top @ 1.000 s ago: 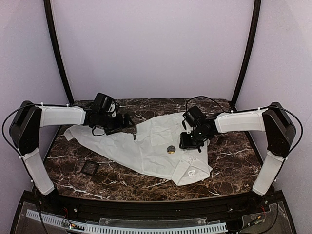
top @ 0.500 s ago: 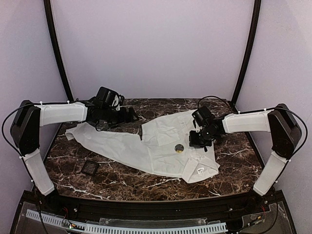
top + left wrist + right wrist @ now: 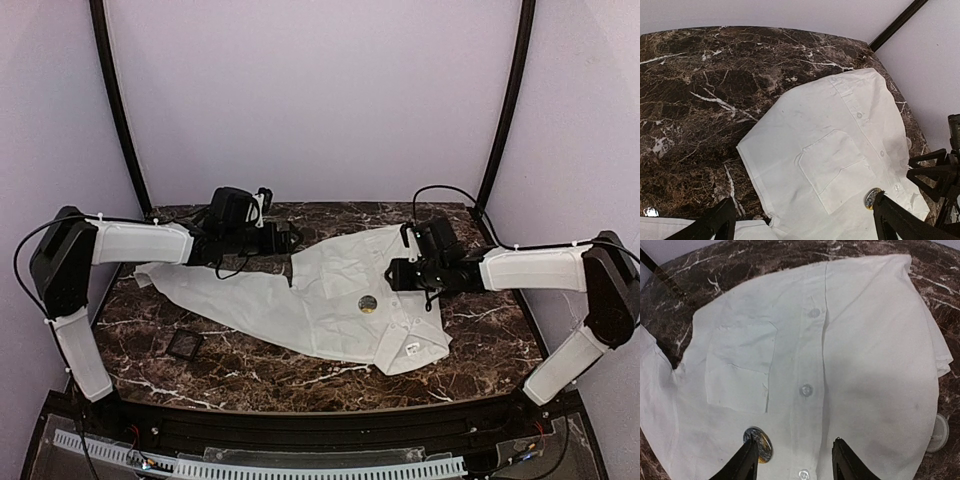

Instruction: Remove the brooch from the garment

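Observation:
The white shirt lies spread on the dark marble table. The brooch, a small round metallic pin, sits on the shirt front below the chest pocket. It also shows in the left wrist view and in the right wrist view. My left gripper is open and empty above the shirt's far left edge. My right gripper is open and empty over the button placket. Its left fingertip is above and some way off from the brooch.
A small black square tray lies on the table at the front left. The shirt's sleeve stretches to the left under the left arm. A small white round piece lies by the shirt's edge. Dark frame posts stand at the back corners.
The shirt and brooch have shifted a little to the right. My right gripper has drawn back to the right and now points left at the brooch. My left gripper has moved right.

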Controlling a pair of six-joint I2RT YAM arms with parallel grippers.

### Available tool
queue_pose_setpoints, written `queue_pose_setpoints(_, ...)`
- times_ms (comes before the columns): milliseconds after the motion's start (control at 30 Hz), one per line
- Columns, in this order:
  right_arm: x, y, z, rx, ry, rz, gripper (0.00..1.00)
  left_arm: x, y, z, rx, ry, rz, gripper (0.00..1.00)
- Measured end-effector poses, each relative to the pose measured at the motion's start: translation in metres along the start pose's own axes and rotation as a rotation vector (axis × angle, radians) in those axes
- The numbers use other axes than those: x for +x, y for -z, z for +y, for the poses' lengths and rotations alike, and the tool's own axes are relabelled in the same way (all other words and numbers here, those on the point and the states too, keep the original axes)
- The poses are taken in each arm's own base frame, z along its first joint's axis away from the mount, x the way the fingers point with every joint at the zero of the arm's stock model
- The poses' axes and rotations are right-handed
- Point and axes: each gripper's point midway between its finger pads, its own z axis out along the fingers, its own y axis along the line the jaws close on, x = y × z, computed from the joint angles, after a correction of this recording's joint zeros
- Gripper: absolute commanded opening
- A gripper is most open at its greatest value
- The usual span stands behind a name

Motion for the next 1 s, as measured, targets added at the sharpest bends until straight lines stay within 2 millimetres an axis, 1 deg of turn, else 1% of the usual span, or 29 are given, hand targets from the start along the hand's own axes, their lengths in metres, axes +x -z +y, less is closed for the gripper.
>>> queue_pose_setpoints(100, -0.032, 0.02, 0.013, -0.033, 0.023, -0.113, 0.54, -0.006, -0.003, -0.007, 0.027, -0.021, -0.02, 0.96)
queue_pose_setpoints(167, -0.048, 0.029, 0.024, -0.066, 0.037, -0.156, 0.54, -0.015, -0.003, -0.016, 0.059, -0.038, -0.033, 0.96)
queue_pose_setpoints(233, -0.058, 0.033, 0.036, -0.104, 0.061, -0.174, 0.56, -0.02, -0.003, -0.022, 0.083, -0.051, -0.042, 0.95)
queue_pose_setpoints(300, -0.058, 0.031, 0.048, -0.129, 0.086, -0.167, 0.57, -0.019, -0.002, -0.025, 0.1, -0.061, -0.038, 0.92)
queue_pose_setpoints(367, -0.05, 0.025, 0.059, -0.142, 0.115, -0.143, 0.57, -0.015, -0.003, -0.028, 0.115, -0.064, -0.025, 0.91)
queue_pose_setpoints(433, -0.035, 0.017, 0.066, -0.152, 0.138, -0.1, 0.58, -0.011, -0.003, -0.03, 0.12, -0.072, -0.016, 0.91)
queue_pose_setpoints(533, -0.015, 0.008, 0.074, -0.168, 0.161, -0.041, 0.6, 0.001, -0.005, -0.038, 0.098, -0.121, 0.003, 0.91)
queue_pose_setpoints(667, 0.006, -0.001, 0.077, -0.158, 0.185, 0.023, 0.62, 0.026, -0.006, -0.058, 0.108, -0.172, 0.045, 0.91)
queue_pose_setpoints(733, 0.018, -0.005, 0.077, -0.139, 0.201, 0.057, 0.6, 0.04, -0.007, -0.065, 0.119, -0.185, 0.069, 0.91)
queue_pose_setpoints(800, 0.026, -0.007, 0.077, -0.13, 0.208, 0.077, 0.59, 0.052, -0.007, -0.066, 0.12, -0.191, 0.093, 0.91)
queue_pose_setpoints(1000, 0.042, -0.021, 0.073, -0.098, 0.212, 0.116, 0.55, 0.072, -0.007, -0.063, 0.121, -0.192, 0.112, 0.91)
